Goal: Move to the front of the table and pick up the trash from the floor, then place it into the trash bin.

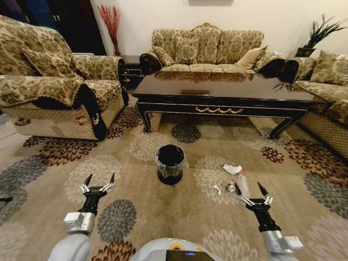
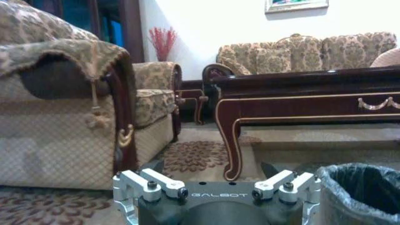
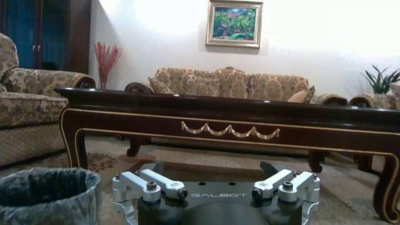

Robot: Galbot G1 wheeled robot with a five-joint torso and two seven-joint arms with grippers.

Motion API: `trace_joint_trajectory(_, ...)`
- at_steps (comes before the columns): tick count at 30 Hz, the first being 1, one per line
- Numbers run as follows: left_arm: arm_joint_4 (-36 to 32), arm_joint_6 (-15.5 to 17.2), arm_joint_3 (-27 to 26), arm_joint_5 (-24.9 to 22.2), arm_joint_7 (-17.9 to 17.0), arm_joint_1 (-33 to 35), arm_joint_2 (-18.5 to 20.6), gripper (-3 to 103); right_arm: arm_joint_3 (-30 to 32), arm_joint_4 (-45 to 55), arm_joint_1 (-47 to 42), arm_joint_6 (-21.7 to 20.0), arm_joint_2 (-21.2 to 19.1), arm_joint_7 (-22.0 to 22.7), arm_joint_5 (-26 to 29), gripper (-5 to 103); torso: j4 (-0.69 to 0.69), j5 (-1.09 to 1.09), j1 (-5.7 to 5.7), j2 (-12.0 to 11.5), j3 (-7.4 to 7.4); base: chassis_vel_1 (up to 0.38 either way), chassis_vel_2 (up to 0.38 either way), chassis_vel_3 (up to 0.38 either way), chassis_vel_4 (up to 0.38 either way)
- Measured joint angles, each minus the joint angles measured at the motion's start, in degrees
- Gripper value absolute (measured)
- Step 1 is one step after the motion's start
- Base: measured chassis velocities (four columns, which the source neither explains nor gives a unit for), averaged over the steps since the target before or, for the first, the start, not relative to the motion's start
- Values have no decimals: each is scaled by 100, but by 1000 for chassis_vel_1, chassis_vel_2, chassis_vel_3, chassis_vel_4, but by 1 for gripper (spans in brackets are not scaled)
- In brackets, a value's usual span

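Trash (image 1: 232, 169) lies between trash bin (image 1: 171, 163) and right pincer (image 1: 250, 192).

trash bin (image 1: 171, 163) on floor (image 1: 136, 217) before table (image 1: 217, 89), trash (image 1: 232, 169) right of bin

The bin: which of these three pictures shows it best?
The head view: the whole bin stands on the carpet before the table, seen from above, liner and all. The left wrist view catches part of its rim; the right wrist view shows its upper part.
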Motion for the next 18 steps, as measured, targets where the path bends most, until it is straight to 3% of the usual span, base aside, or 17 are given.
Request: trace_joint_trajectory(18, -195, 230, 488, 357, 108, -323, -9, 100, -91, 73, 72, -64, 35, 268, 12, 100, 0, 0, 0, 0, 0, -140, 139, 144, -136)
